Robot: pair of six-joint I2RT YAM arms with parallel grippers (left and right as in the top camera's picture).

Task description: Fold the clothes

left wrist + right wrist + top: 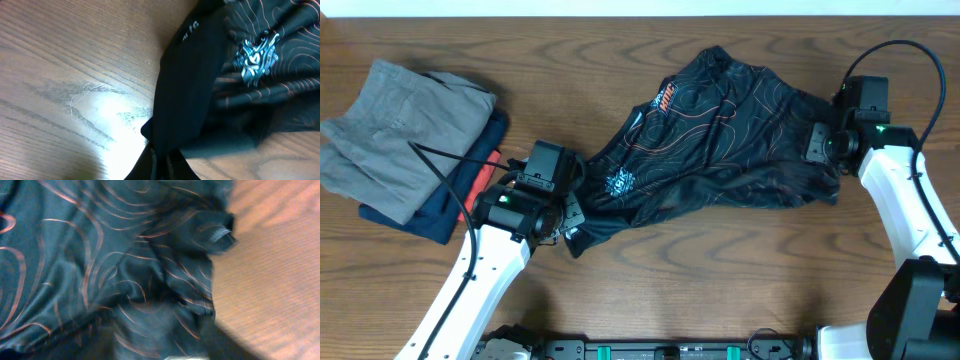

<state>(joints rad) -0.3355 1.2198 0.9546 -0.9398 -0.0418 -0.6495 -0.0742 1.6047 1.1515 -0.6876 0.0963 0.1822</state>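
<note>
Now the jersey lies crumpled on the table, near the folded pile. Its long axis runs slantwise away from the pile. L arm stands btw. pile and jersey, and the L jaws are closed on the jersey's corner nearest the pile. R arm is at the jersey's end far from the pile. R jaws are at the cloth's edge, and opening. Next move prob. needs both ends drawn apart along this axis to flatten it.
</note>
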